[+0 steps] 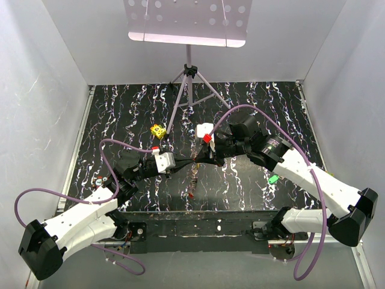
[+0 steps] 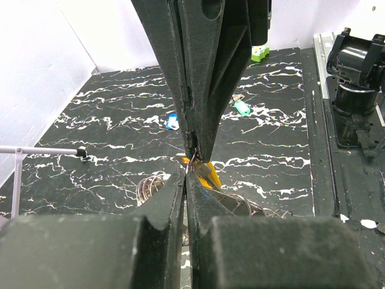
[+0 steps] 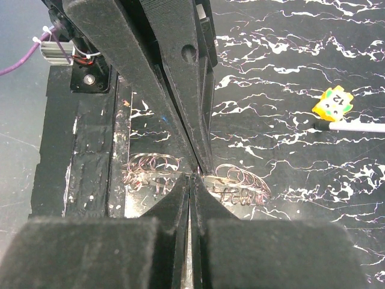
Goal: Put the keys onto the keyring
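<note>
Top external view: the left gripper (image 1: 185, 164) and the right gripper (image 1: 206, 159) are seen tip to tip over the middle of the table, both pressed shut. The keyring (image 1: 194, 180) is seen just beneath them.

Left wrist view: an orange key (image 2: 209, 174) is seen at the meeting fingertips. Which gripper pinches it cannot be told. A blue key (image 2: 171, 121) and a green key (image 2: 241, 108) lie beyond on the table.

Right wrist view: the keyring's wire loops are spread under the closed jaws.

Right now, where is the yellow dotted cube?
In the top view the yellow dotted cube lies on the table left of centre, at the foot of the stand's left tripod leg.
</note>
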Controlling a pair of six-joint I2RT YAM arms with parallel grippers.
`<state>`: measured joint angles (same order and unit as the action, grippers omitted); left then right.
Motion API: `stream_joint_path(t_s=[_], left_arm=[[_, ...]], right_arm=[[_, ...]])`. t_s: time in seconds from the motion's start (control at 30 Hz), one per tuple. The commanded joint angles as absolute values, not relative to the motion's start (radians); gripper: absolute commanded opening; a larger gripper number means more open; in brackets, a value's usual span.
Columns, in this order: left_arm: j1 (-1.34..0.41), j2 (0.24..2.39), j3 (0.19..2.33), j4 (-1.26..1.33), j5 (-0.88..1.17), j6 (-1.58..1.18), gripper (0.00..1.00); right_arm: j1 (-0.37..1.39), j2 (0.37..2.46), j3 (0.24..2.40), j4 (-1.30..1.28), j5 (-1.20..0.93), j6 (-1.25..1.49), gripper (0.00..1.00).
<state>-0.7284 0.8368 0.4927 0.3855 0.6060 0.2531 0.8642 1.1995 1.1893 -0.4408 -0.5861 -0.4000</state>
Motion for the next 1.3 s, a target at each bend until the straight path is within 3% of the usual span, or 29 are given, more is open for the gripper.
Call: stream_joint_path(t_s=[0.0,1.27], left_arm=[[-0.736,0.821,0.523,0.466,0.618,0.252,0.0],[-0.727,0.842,0.526,0.521,0.462,0.131,0.0]], right_arm=[[0.867,1.206,1.223,-0.446,-0.611,-0.419,0.01],[0.87,1.163,1.183,-0.483,-0.575,-0.471,0.01]])
